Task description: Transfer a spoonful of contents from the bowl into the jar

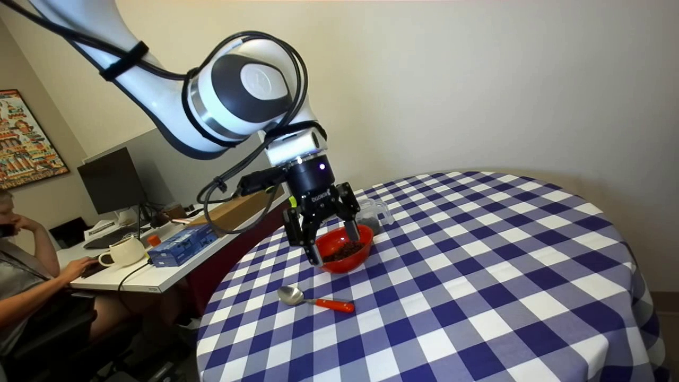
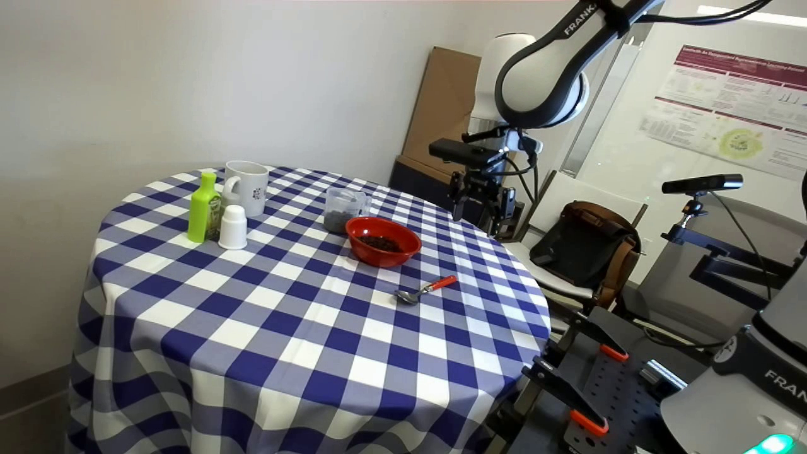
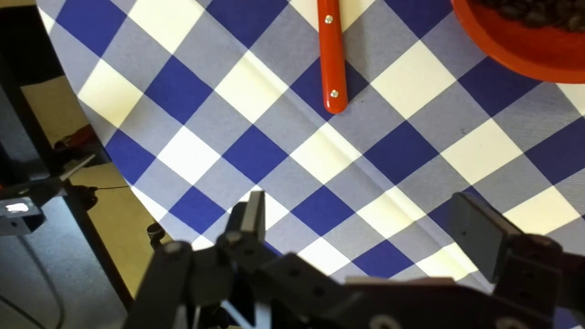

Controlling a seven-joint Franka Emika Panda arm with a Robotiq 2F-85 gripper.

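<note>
Now your gripper [image 1: 335, 249] is spread, holding nothing; please centre it above the orange-red handle [image 3: 332, 59] of the spoon [image 1: 321, 302], then descend gently.

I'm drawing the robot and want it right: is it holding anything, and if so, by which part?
Nothing is held. The gripper is open with nothing in its grasp, and the spoon lies on the checked tablecloth.

White arm [image 1: 164, 103], dark-grey joint cap [image 1: 228, 87], looped black cables [image 1: 302, 82], black strap [image 1: 125, 61]; black tool [image 1: 334, 244], pale lettering [image 1: 321, 197].
</note>
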